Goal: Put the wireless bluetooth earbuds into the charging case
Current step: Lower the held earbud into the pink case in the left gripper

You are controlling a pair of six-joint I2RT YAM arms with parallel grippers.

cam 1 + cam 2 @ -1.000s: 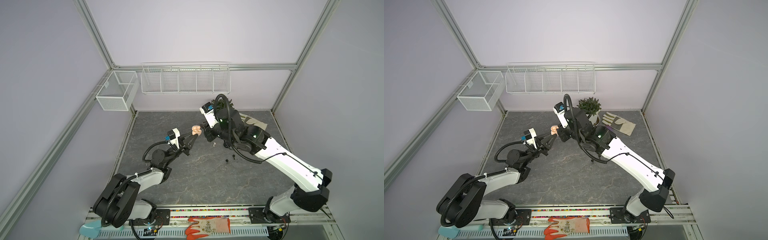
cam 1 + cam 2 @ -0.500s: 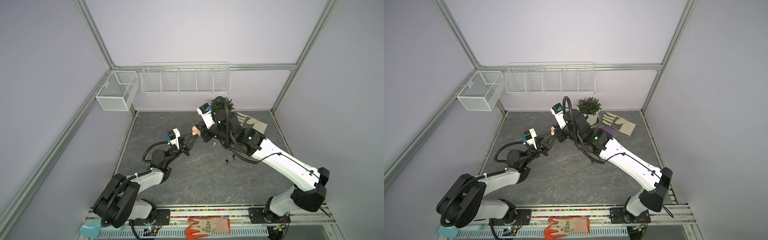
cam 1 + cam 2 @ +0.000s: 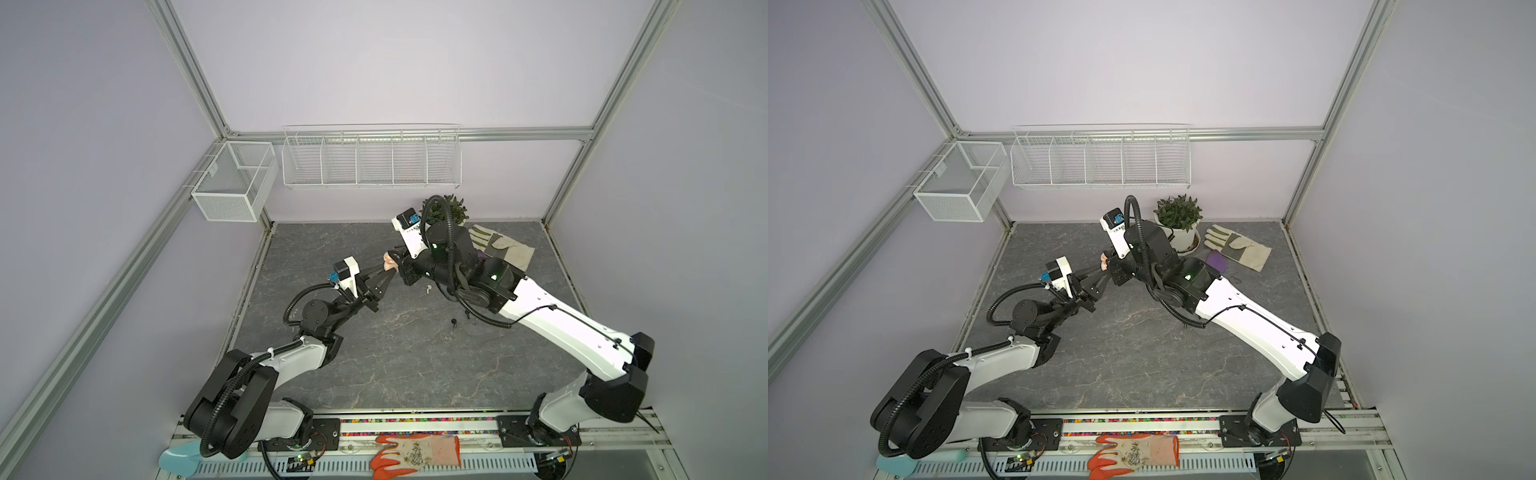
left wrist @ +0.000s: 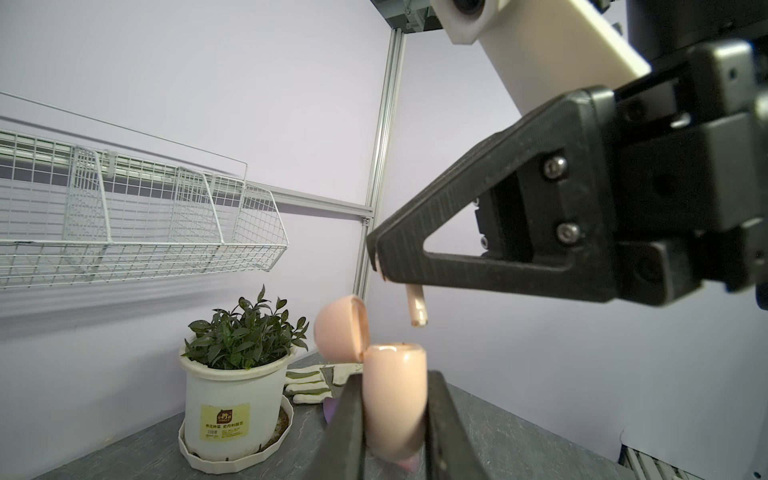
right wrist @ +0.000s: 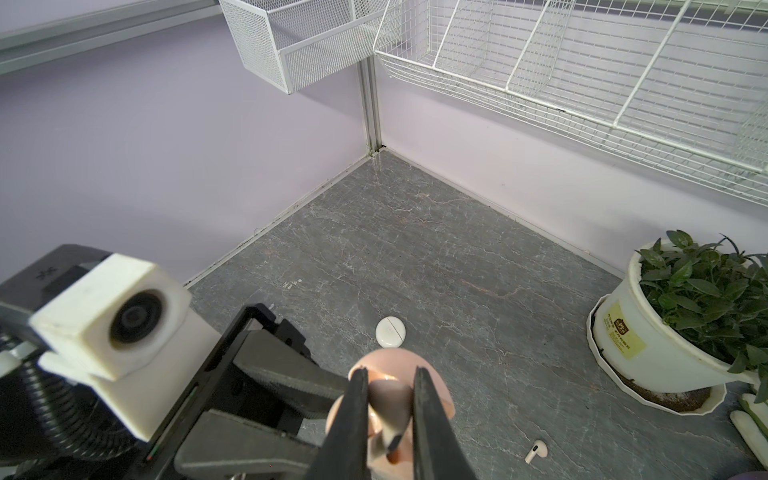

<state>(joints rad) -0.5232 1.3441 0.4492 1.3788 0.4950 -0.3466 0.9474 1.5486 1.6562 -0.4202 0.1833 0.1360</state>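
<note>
Right end effector (image 4: pixel 380 266) pinches pale stemmed earbud (image 4: pixel 417 307) over open pink case (image 4: pixel 395 399).

two whitish earbuds (image 4: pixel 417 305), two black earbuds (image 3: pixel 454 322) — two cases (image 4: pixel 395 399), two gloves (image 3: pixel 1241 251), one plant (image 3: pixel 1177 214), two baskets (image 3: pixel 1100 166).

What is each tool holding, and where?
Left tool holds the case by its body sides, lid open. Right tool pinches an earbud by its head, stem free.
</note>
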